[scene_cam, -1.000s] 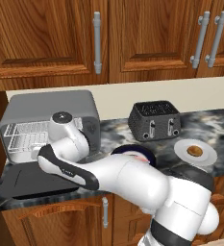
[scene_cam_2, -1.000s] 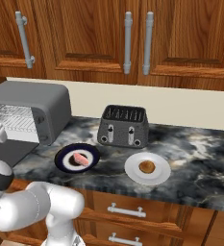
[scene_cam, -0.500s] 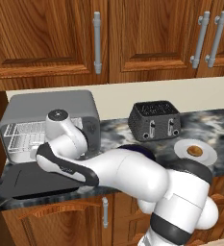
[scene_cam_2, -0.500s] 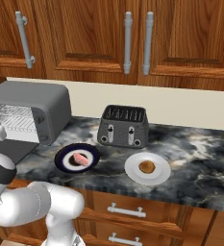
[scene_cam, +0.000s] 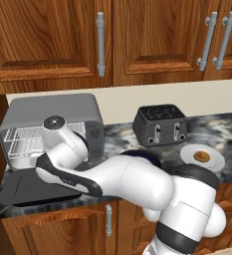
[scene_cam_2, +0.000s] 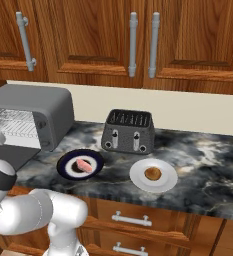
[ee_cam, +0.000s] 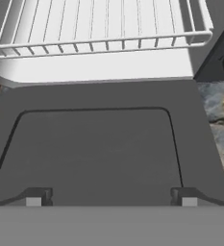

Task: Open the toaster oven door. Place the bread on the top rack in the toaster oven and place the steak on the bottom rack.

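Above the lowered door (ee_cam: 99, 144) our tool (ee_cam: 111, 196) stands spread, gripping nothing; racks (ee_cam: 99, 21) at twelve o'clock lie reachable.

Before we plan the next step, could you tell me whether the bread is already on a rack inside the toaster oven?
No, the bread sits on its white plate on the counter, right of the black toaster.
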